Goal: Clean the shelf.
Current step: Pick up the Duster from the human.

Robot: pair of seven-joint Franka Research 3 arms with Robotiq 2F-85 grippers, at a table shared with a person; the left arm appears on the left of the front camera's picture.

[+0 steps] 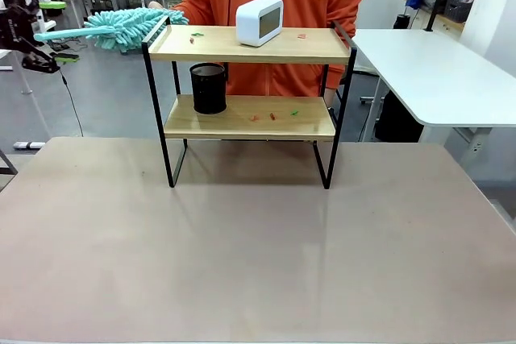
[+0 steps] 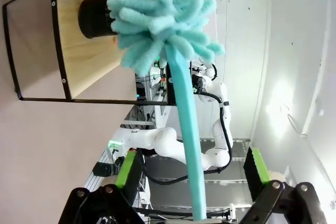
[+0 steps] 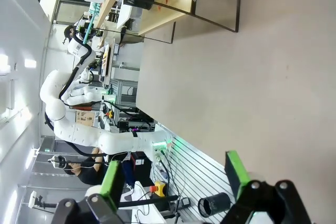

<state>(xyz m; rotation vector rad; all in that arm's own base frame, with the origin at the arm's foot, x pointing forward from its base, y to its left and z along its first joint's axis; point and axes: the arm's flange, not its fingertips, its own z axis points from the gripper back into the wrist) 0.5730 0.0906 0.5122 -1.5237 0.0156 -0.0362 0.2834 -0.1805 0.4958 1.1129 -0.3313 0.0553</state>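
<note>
1. Jaws of your left pincer [image 2: 192, 167] stand wide, the handle of the teal duster [image 2: 164, 19] between them unclamped: close squarely before moving.
2. The shelf [image 1: 242, 50] lies just beyond the duster head; sweep its scraps [image 1: 272, 116] gently around the clock [image 1: 259, 21].
3. Your right pincer [image 3: 174, 173] hangs open and empty.

Brown table [image 1: 242, 263] carries the shelf [image 1: 322, 47], standing on its four legs at the far middle. Top board: white clock-like box [image 1: 260, 21], green scrap [image 1: 197, 35] on the left, red scrap [image 1: 302, 36] on the right. Lower board: black mesh cup [image 1: 209, 88] at the left, small scraps [image 1: 272, 116] toward the right.
</note>
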